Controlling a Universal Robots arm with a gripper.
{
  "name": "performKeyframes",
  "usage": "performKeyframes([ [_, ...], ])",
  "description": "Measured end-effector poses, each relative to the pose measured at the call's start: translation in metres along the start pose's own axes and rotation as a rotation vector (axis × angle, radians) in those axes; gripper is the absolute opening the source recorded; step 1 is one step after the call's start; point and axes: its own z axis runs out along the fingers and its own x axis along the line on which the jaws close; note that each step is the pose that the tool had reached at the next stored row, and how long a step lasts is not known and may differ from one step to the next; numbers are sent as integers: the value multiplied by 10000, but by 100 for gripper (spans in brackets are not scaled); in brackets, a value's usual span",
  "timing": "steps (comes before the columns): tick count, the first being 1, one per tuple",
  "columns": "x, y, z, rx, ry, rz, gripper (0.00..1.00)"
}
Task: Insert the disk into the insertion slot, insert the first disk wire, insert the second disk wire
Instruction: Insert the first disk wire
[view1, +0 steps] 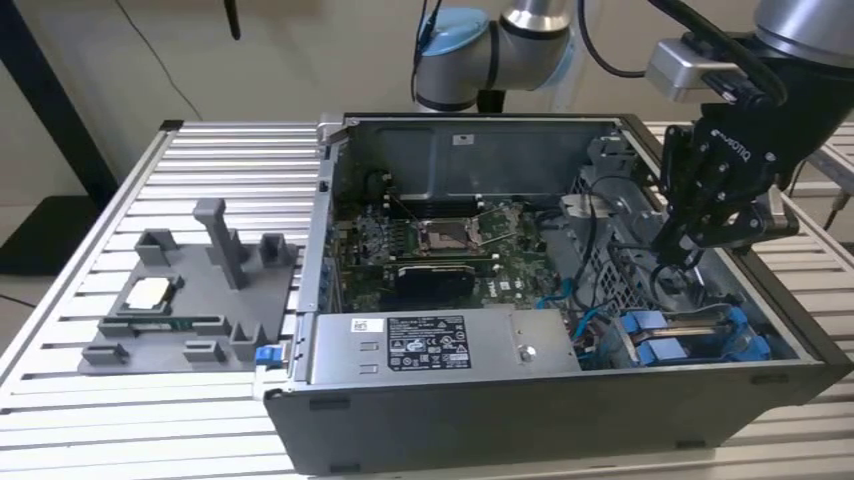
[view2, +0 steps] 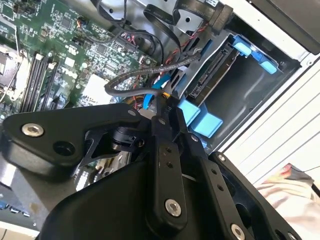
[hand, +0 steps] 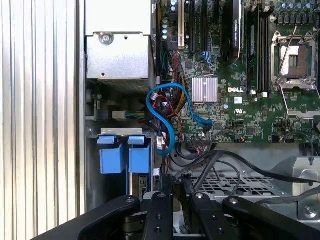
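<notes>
The disk (view1: 667, 335), a drive in a bright blue frame, sits in the insertion slot at the case's corner nearest the exterior view's right. Its blue tabs (hand: 125, 159) show in the first wrist view, and its connector edge (view2: 212, 75) in the second wrist view. My gripper (view1: 671, 258) hangs inside the case just above the slot. Its fingers (view2: 160, 107) are closed together on the end of a black braided wire (view2: 130, 75), which loops away over the board. A blue wire (hand: 167, 120) curls beside the slot, and its end lies free near the fingers (hand: 164, 200).
The open computer case (view1: 534, 420) lies on a slatted metal table (view1: 80, 400). Inside are the motherboard (view1: 441, 245) and a grey power-supply box (view1: 427, 345). A grey fixture (view1: 187, 300) holding small parts stands on the exterior view's left. Loose black cables cross the drive cage (hand: 225, 182).
</notes>
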Motion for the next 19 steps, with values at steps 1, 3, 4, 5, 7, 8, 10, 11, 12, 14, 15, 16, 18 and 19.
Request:
performKeyframes([
  [1,0,0,0,0,1,0,19],
  [3,0,-5,3,0,2,-2,19],
  [4,0,-5,6,0,10,0,19],
  [5,0,-6,11,1,18,2,19],
  [7,2,-13,24,1,23,1,19],
  [8,7,-19,29,1,28,0,19],
  [10,31,-32,46,1,25,1,19],
  [11,44,-39,54,2,26,1,19],
  [12,57,-45,61,1,26,1,19],
  [14,81,-56,76,7,31,1,19],
  [15,93,-62,83,14,35,2,19],
  [16,107,-68,92,22,39,2,19],
  [18,135,-80,108,44,57,3,19],
  [19,150,-86,116,59,67,3,19],
])
